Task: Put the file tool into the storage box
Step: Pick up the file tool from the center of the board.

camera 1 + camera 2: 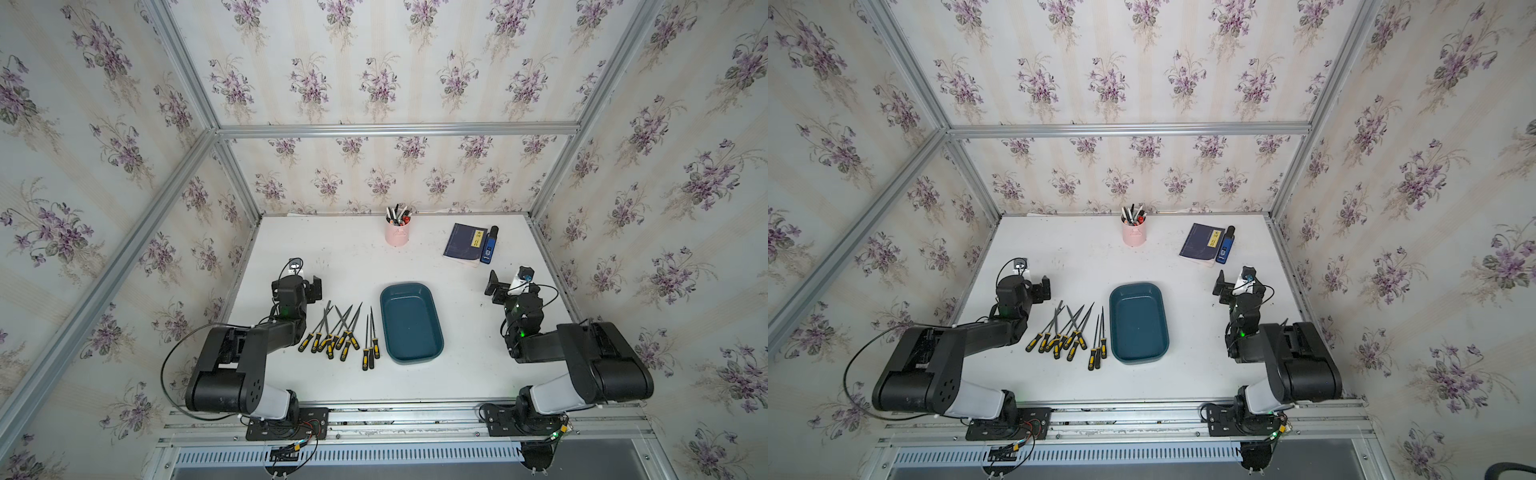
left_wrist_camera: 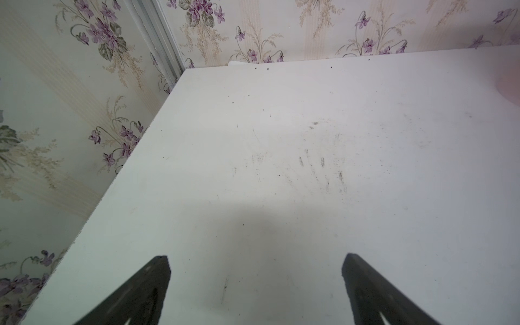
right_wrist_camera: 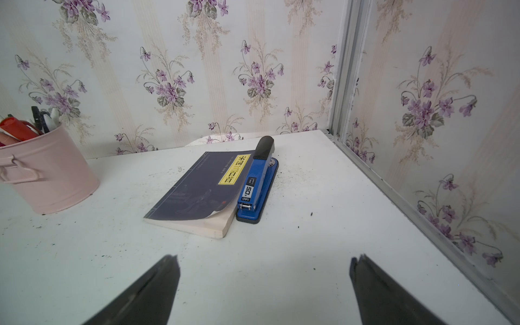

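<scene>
Several file tools [image 1: 340, 326] with black-and-yellow handles lie in a crossed pile left of the storage box, also seen as the pile [image 1: 1072, 326]. Three more files [image 1: 375, 348] lie side by side right next to the box. The storage box [image 1: 411, 324] is a shallow dark teal tray, empty, at the table's middle in both top views [image 1: 1138, 322]. My left gripper [image 1: 314, 288] [image 2: 256, 259] hovers open behind the pile, over bare table. My right gripper [image 1: 493, 286] [image 3: 264, 257] stands open to the right of the box, holding nothing. Neither wrist view shows files or box.
A pink pen cup [image 1: 397, 233] [image 3: 47, 174] stands at the back middle. A dark blue book [image 1: 462, 245] [image 3: 197, 194] and a blue stapler [image 1: 488, 248] [image 3: 257, 185] lie at the back right. Wallpapered walls with aluminium posts enclose the table on three sides.
</scene>
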Robot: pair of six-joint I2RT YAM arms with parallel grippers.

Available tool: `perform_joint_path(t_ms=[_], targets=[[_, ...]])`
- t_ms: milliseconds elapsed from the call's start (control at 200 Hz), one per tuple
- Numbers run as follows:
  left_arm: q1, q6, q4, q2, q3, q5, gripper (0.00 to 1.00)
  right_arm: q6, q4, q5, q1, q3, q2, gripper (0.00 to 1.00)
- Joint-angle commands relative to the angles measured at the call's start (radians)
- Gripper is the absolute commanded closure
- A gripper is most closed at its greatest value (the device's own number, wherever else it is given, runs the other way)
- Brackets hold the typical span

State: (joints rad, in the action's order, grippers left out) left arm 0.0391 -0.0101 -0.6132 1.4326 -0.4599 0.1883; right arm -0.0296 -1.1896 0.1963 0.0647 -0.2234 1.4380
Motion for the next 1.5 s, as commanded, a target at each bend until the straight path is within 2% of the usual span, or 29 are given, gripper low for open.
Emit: perform_joint_path(t_ms=[0, 90, 185, 290, 350, 390, 450, 550, 629, 719, 834, 1059, 1284, 1499], targets=[[0.016, -0.008, 0.300, -0.163, -0.136, 0.055, 0.00, -0.082, 0.344, 0.100, 0.000, -0.103, -0.160, 0.01], [0.030, -0.112, 0.669, -0.290, -0.313, 0.063, 0.00, -0.145, 0.761, 0.068, 0.000, -0.281, -0.263, 0.03], [0.061, -0.316, 1.115, -0.325, -0.549, -0.006, 0.00, -0.297, 1.172, 0.012, 0.000, -0.495, -0.261, 0.06], [0.143, -0.620, 1.559, -0.304, -0.746, -0.107, 0.00, -0.380, 1.407, -0.170, 0.003, -0.630, -0.227, 0.16], [0.227, -0.829, 1.740, -0.308, -0.779, -0.137, 0.00, -0.413, 1.499, -0.227, 0.010, -0.672, -0.222, 0.16], [0.261, -0.953, 1.811, -0.316, -0.769, -0.205, 0.00, -0.420, 1.543, -0.250, 0.017, -0.688, -0.225, 0.16], [0.338, -1.091, 1.809, -0.347, -0.722, -0.301, 0.00, -0.421, 1.596, -0.275, 0.029, -0.706, -0.233, 0.17], [0.542, -1.300, 1.730, -0.383, -0.639, -0.275, 0.00, -0.413, 1.649, -0.336, 0.037, -0.726, -0.251, 0.21], [0.602, -1.433, 1.643, -0.381, -0.541, -0.318, 0.00, -0.414, 1.658, -0.397, 0.051, -0.732, -0.271, 0.22], [0.675, -1.524, 1.597, -0.366, -0.537, -0.251, 0.00, -0.418, 1.670, -0.407, 0.075, -0.734, -0.289, 0.22], [0.703, -1.555, 1.558, -0.299, -0.556, -0.251, 0.00, -0.427, 1.674, -0.426, 0.103, -0.723, -0.314, 0.25], [0.716, -1.619, 1.506, -0.185, -0.497, -0.225, 0.01, -0.406, 1.705, -0.428, 0.134, -0.737, -0.289, 0.26], [0.716, -1.566, 1.436, -0.030, -0.506, -0.235, 0.02, -0.375, 1.741, -0.436, 0.137, -0.775, -0.243, 0.27], [0.708, -1.536, 1.469, 0.020, -0.499, -0.195, 0.19, -0.356, 1.757, -0.440, 0.139, -0.774, -0.227, 0.29]])
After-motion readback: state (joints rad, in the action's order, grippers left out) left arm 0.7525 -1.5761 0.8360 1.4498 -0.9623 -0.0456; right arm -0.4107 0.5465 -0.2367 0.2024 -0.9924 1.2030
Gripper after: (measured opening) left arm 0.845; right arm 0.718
